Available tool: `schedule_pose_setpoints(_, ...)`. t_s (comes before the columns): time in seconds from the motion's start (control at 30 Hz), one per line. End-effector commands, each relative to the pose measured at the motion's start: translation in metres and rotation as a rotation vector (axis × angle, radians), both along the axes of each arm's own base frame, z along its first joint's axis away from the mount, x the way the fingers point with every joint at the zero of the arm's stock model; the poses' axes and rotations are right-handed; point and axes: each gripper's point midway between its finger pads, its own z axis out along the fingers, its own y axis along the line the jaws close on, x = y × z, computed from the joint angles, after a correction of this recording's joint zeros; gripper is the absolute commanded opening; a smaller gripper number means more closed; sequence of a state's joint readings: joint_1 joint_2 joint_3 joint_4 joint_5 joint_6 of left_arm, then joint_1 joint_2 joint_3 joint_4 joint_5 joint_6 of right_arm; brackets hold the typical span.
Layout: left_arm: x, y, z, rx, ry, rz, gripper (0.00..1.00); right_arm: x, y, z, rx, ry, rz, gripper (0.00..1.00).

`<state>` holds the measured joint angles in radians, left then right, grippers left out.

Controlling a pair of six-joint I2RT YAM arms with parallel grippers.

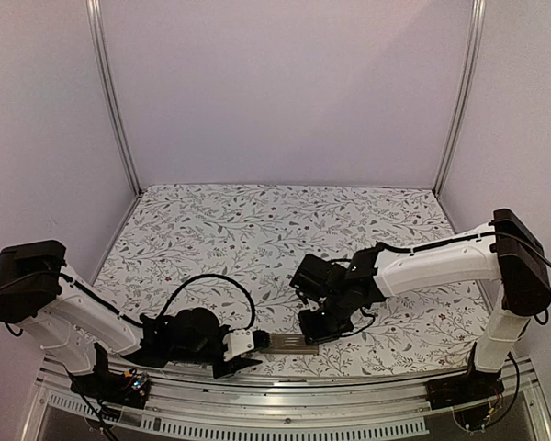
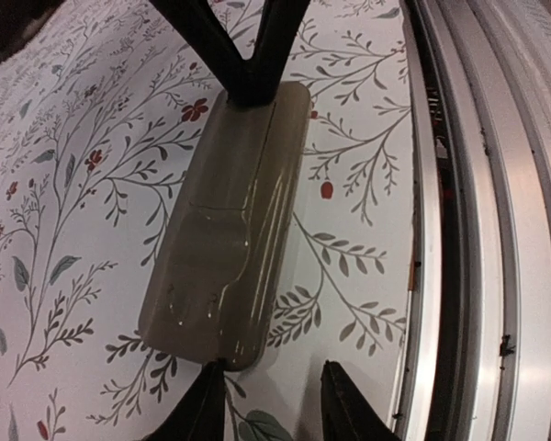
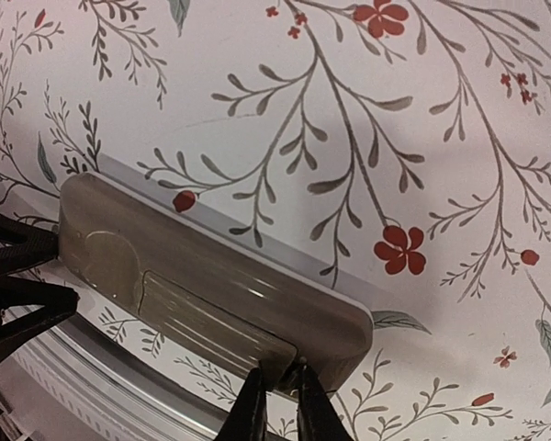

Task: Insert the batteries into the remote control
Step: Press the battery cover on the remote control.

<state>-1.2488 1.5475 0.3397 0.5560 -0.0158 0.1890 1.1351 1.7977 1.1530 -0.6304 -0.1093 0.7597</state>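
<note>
Remote control [image 1: 289, 346] lies flat on the flowered counter [image 1: 257, 220], tan-grey back up, long side running along the near edge and just beside the metal rail [image 1: 285, 390]. I sit at both ends of it. My left fingers [image 1: 253, 356] are at its left end, spread, low to the counter. From my left wrist, one fingertip is right against the rounded end of the remote, touching or nearly so; I cannot tell which. The other fingertip stands off to the rail side over bare cloth. The remote stretches straight away from that first fingertip, and none of it sits in the gap between the two. My right fingers [image 2: 253, 87] come down on the opposite end, pressed almost together with only a sliver between the tips. They meet in a narrow V on the back, at the end of the battery cover, just in from that short edge. They rest on top of the back and are far too close together to span the body's width. The back of the remote is smooth and glossy. A seam crosses it, and there is a shallow rounded dip toward the left-hand end. My two sets of fingers face each other along the length of the remote, well apart, with most of the body between them.
</note>
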Motion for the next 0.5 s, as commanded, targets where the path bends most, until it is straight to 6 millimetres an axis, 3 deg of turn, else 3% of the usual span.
schedule_pose_setpoints(0.0,0.001,0.000,0.003,-0.004,0.005,0.003,0.35,0.000,-0.014,-0.013,-0.122,-0.029,0.025,0.15)
schedule_pose_setpoints(0.27,0.001,0.000,0.003,-0.003,0.003,0.005,0.35,0.007,0.010,0.017,-0.012,-0.071,0.063,0.19)
schedule_pose_setpoints(0.47,0.002,0.000,0.004,-0.003,0.003,0.006,0.35,0.013,0.007,0.027,-0.028,-0.102,0.065,0.22)
